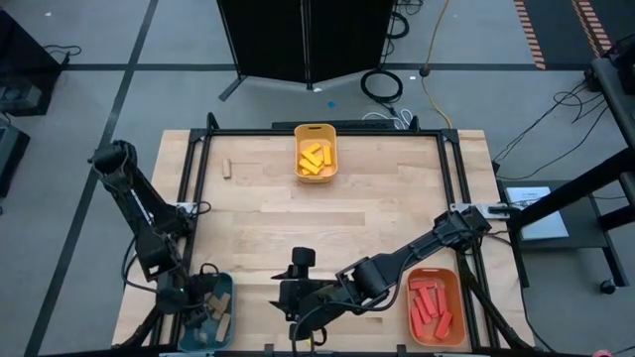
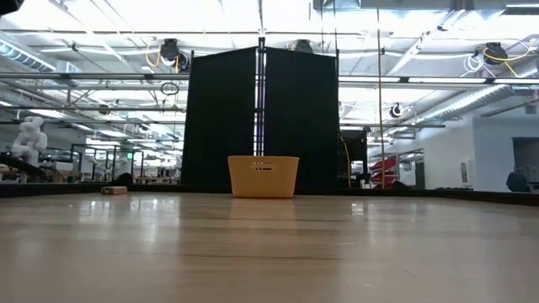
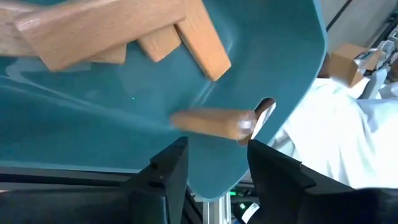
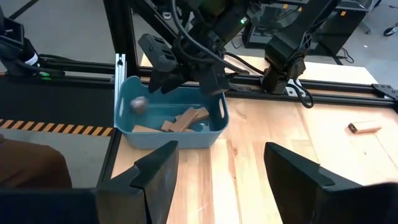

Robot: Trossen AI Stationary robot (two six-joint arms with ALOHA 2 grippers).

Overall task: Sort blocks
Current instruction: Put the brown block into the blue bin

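Note:
Near the table's left front corner, the teal tray (image 1: 210, 315) holds several tan wooden blocks (image 3: 118, 31). My left gripper (image 3: 214, 158) hangs over it, pointing down into it, fingers open. One tan block (image 3: 211, 122) shows blurred inside the tray just past the fingertips, apart from them. Another tan block (image 1: 227, 169) lies flat on the table at the far left. Yellow blocks (image 1: 316, 159) fill the yellow tray (image 1: 298, 139), and red blocks (image 1: 431, 305) fill the orange tray (image 1: 452, 283). My right gripper (image 4: 217, 165) stands open above the near middle of the table, facing the teal tray (image 4: 171, 127).
A black metal frame (image 1: 189, 169) runs around the table top. The yellow tray (image 2: 263, 176) stands at the far middle and the orange tray at the near right. The wooden middle of the table (image 1: 327, 218) is bare. A dark screen (image 2: 261, 118) stands behind the table.

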